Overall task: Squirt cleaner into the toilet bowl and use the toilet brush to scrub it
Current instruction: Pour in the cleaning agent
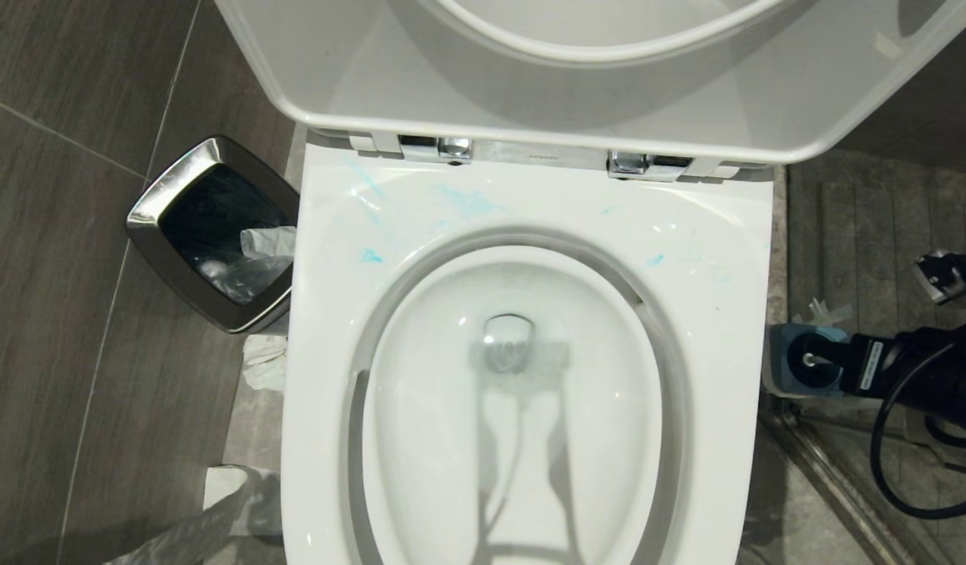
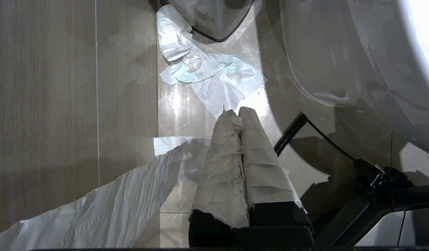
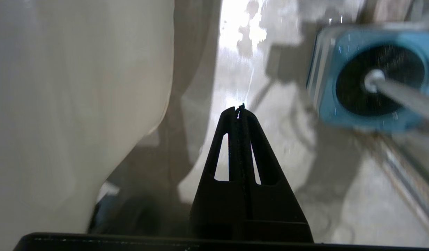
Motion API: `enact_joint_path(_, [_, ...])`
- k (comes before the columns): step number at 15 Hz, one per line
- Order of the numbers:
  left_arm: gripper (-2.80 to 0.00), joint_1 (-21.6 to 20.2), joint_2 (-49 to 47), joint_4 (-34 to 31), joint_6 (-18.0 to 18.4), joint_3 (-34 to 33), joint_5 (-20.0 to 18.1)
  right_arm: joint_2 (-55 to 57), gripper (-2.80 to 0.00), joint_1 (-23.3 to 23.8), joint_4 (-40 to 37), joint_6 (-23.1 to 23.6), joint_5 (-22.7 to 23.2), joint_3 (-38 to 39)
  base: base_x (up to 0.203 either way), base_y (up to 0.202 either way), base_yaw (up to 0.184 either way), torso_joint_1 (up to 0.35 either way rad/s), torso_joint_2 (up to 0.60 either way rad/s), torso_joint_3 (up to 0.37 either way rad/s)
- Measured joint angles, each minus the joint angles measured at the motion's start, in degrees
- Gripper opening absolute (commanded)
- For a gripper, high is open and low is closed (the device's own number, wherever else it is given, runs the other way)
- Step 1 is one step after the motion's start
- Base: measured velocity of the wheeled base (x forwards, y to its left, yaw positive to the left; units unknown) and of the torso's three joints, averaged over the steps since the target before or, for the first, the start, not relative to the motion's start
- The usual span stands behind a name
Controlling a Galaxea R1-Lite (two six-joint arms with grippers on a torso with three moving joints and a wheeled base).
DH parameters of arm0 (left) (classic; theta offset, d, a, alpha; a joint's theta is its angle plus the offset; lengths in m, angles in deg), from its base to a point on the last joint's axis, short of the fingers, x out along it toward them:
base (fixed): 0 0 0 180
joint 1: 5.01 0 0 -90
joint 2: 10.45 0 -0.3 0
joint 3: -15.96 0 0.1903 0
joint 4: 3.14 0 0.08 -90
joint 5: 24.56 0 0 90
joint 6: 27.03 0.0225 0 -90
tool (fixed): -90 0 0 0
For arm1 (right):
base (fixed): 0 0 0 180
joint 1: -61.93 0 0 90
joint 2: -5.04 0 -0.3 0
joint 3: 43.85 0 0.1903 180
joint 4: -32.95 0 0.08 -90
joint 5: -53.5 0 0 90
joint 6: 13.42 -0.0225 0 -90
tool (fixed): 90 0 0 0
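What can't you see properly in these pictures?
- Cleaner bottle: in none of the three views.
- Toilet brush: right wrist view shows only its blurred handle in the blue holder; the bristles are hidden inside.
- Right gripper: head view shows only the arm, cut off by the right edge.
- Toilet bowl: head view's bottom edge cuts off its front.
- Bin: its dark inside hides most contents.

Toilet bowl (image 1: 530, 408) open, lid (image 1: 577, 86) upright
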Motion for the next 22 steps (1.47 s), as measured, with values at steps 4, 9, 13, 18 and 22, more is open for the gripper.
enact_joint_path(4, [-2.8,0.0,0.0,0.0,0.0,0.0,0.0,7.5,-2.8,-0.5,25.2,1.1,0.9,9.9,0.0,0.0,0.0,0.0,0.0,0.0])
enact_joint_path(9, [-2.8,0.0,0.0,0.0,0.0,0.0,0.0,15.8,-2.8,-3.1,51.7,1.5,2.8,22.8,0.0,0.0,0.0,0.0,0.0,0.0])
enact_joint_path(13, [-2.8,0.0,0.0,0.0,0.0,0.0,0.0,21.4,-2.8,-1.7,58.8,1.4,2.3,25.3,0.0,0.0,0.0,0.0,0.0,0.0])
enact_joint_path(18, [-2.8,0.0,0.0,0.0,0.0,0.0,0.0,27.6,0.0,-0.6,61.6,0.5,-2.5,22.7,0.0,0.0,0.0,0.0,0.0,0.0])
enact_joint_path(22, [-2.8,0.0,0.0,0.0,0.0,0.0,0.0,31.3,0.0,-0.6,61.9,0.7,-4.2,18.4,0.0,0.0,0.0,0.0,0.0,0.0])
